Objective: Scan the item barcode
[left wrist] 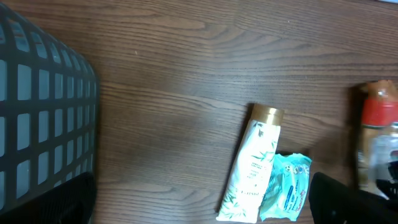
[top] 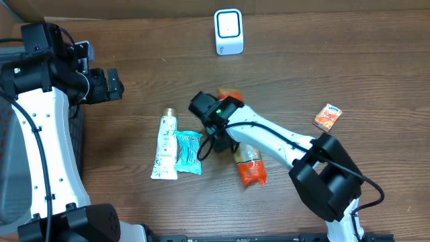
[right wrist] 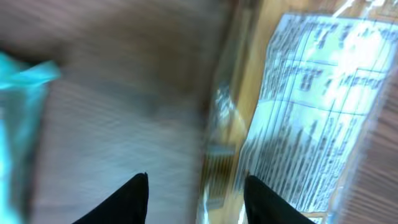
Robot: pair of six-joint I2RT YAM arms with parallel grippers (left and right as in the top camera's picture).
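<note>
The item (top: 250,165) is a clear packet with orange-red ends, lying on the table beside my right gripper (top: 216,134). The white scanner (top: 228,31) stands at the far edge. The right wrist view is blurred. There my right gripper (right wrist: 200,199) is open, and the left edge of the item's printed label (right wrist: 311,124) lies between the fingertips and past the right one. I cannot tell whether a finger touches it. My left gripper (top: 111,84) hangs open at the left, above bare wood (left wrist: 199,211); the item (left wrist: 379,143) shows at that view's right edge.
A white tube (top: 164,148) and a teal packet (top: 188,153) lie side by side left of the item. A small orange packet (top: 327,116) is at the right. A grey basket (left wrist: 43,112) stands at the left.
</note>
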